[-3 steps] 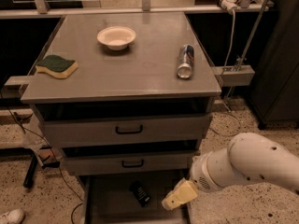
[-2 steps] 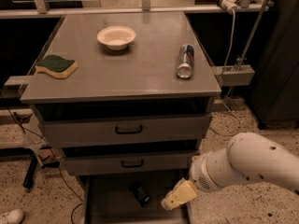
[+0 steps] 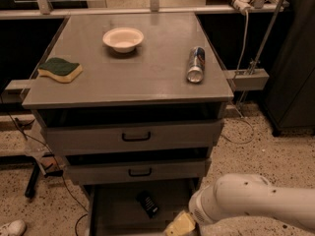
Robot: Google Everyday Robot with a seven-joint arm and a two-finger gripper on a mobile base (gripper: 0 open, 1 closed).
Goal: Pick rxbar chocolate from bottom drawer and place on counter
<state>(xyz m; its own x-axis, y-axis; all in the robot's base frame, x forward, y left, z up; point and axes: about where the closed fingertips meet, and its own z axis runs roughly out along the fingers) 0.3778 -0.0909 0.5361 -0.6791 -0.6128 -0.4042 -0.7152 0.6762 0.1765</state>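
The rxbar chocolate, a small black bar, lies flat in the open bottom drawer, near the middle of its grey floor. The counter is the wide grey top of the cabinet above. My white arm comes in from the lower right. The gripper, cream-coloured, hangs at the bottom edge of the view over the drawer's right front, to the right of and below the bar and not touching it.
On the counter stand a white bowl, a green and yellow sponge at the left and a silver-blue can lying at the right. Two upper drawers with black handles are slightly open. Cables lie on the floor at the left.
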